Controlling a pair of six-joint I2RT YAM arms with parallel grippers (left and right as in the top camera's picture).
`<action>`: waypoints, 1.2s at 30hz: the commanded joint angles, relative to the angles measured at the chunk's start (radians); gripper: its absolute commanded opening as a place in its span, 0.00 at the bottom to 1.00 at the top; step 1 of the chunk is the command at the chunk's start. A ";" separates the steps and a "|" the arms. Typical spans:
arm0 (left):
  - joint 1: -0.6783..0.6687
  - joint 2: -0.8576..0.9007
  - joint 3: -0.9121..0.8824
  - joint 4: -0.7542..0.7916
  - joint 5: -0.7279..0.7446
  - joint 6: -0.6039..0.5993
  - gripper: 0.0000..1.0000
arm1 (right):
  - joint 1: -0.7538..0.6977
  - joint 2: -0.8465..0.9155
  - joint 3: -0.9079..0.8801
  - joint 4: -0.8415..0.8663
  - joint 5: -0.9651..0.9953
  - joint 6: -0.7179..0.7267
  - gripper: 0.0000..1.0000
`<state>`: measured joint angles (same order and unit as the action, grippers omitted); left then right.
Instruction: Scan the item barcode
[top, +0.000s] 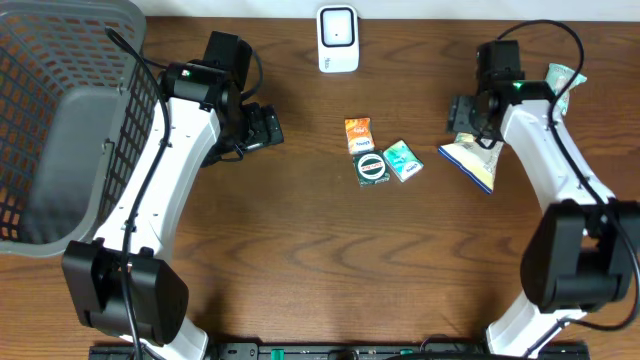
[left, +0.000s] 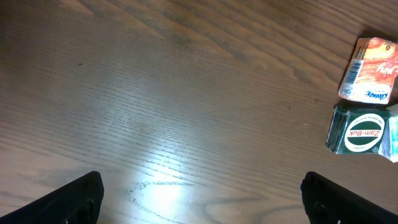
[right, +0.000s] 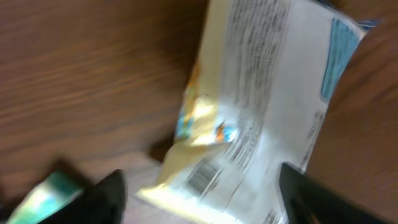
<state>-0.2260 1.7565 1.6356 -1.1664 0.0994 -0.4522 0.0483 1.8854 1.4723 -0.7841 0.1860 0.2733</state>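
The right end effector (right: 202, 193) is above the snack packet (right: 261, 93) at its barcode (right: 200, 177) end, flat on the desk (right: 74, 74), right side; it pinches nothing. The left end effector (left: 202, 196) gapes, empty. The packet looks light, crinkly, slippery: pinch a sealed edge, barcode clear.

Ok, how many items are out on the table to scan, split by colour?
Orange packet: 1
Green Zam-Buk pack: 1
Teal packets: 2
Yellow-white bag: 1
Total: 5
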 joint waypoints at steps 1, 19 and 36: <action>0.002 0.004 -0.005 -0.003 -0.003 -0.013 1.00 | -0.009 0.019 0.005 0.016 0.095 0.027 0.63; 0.002 0.004 -0.005 -0.003 -0.002 -0.013 1.00 | -0.041 0.240 0.005 0.035 0.078 0.055 0.29; 0.002 0.004 -0.005 -0.003 -0.002 -0.013 1.00 | -0.040 -0.099 0.031 -0.183 -0.013 0.051 0.39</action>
<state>-0.2260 1.7565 1.6356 -1.1664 0.0994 -0.4526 0.0120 1.9247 1.4952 -0.9604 0.2218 0.3252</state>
